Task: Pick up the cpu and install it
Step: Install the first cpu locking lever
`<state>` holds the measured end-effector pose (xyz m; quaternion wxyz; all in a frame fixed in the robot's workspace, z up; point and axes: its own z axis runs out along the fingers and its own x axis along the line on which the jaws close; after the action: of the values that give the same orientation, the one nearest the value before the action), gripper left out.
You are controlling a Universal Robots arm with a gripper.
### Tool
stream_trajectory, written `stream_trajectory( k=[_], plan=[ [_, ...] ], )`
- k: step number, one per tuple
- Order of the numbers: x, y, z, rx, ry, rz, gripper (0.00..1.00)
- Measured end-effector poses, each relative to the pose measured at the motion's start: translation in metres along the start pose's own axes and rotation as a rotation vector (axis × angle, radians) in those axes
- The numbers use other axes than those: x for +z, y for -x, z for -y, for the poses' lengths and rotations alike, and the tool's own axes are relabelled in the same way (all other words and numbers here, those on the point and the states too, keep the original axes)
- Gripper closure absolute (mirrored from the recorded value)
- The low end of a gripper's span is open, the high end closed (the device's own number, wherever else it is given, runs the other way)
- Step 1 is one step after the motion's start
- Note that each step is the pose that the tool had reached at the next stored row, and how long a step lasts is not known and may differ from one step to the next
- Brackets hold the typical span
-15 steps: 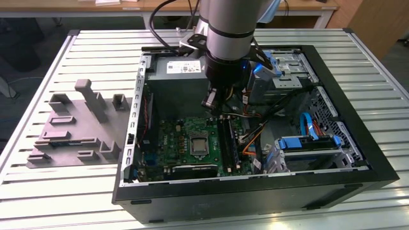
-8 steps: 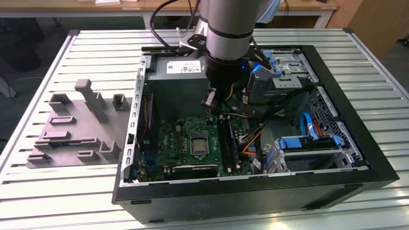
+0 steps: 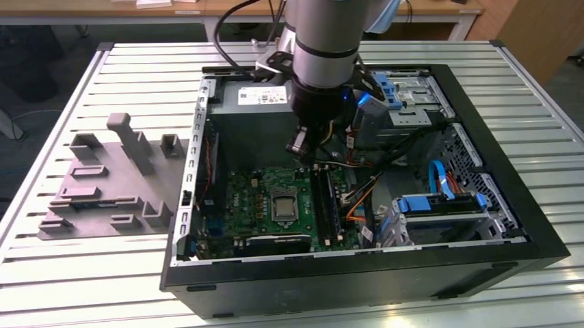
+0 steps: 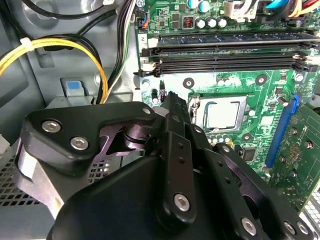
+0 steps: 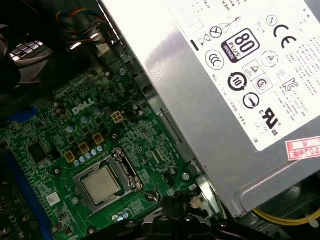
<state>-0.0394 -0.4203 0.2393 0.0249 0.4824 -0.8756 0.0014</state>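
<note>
The cpu (image 3: 284, 207) lies flat in its socket on the green motherboard (image 3: 246, 198) inside the open computer case (image 3: 474, 253). Both wrist views show its silver top, the cpu (image 4: 220, 114) and the cpu (image 5: 101, 183), framed by the metal socket. My gripper (image 3: 304, 156) hangs above the board, beside the socket and a little toward the power supply. Its black fingers (image 4: 175, 107) sit close together with nothing between them. The gripper (image 5: 175, 204) is apart from the chip.
A grey power supply (image 3: 260, 102) with a white label fills the case's far side. Memory slots (image 4: 225, 55), yellow and black cables (image 4: 60, 47) and a blue-handled drive cage (image 3: 438, 205) crowd the board. A grey fixture tray (image 3: 109, 184) lies on the slatted table at the exterior view's left.
</note>
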Motion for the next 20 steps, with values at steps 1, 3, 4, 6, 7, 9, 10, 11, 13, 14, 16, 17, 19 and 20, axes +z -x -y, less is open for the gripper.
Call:
stream_trajectory(
  k=[1,3,4,6,7,9,10,11,13,14,16,17,19,20],
  plan=[
    [0.0001,-0.0005,-0.0007,-0.003,-0.0001,-0.0002,0.89],
    [0.0004,-0.0015,-0.0025,-0.011,-0.0008,-0.0006,0.89],
    [0.0005,-0.002,-0.003,-0.016,-0.0012,-0.0009,0.89],
    [0.0005,-0.003,-0.0034,-0.026,-0.0021,-0.0017,0.89],
    [0.0005,-0.0035,-0.0033,-0.031,-0.0025,-0.0023,0.89],
    [0.0006,-0.0045,-0.0032,-0.04,-0.0032,-0.0028,0.89],
    [0.0006,-0.0053,-0.0029,-0.044,-0.0034,-0.003,0.89],
    [0.0007,-0.0063,-0.0025,-0.047,-0.0036,-0.0031,0.89],
    [0.0006,-0.0087,-0.0011,-0.051,-0.0039,-0.0034,0.89],
    [0.0007,-0.0098,-0.0003,-0.052,-0.0039,-0.0034,0.89],
    [0.0008,-0.0121,0.0011,-0.054,-0.004,-0.0033,0.89],
    [0.0008,-0.0133,0.0018,-0.055,-0.004,-0.0033,0.89],
    [0.0009,-0.0149,0.0029,-0.056,-0.004,-0.0033,0.89],
    [0.0009,-0.0153,0.0031,-0.056,-0.004,-0.0034,0.89]
  ],
)
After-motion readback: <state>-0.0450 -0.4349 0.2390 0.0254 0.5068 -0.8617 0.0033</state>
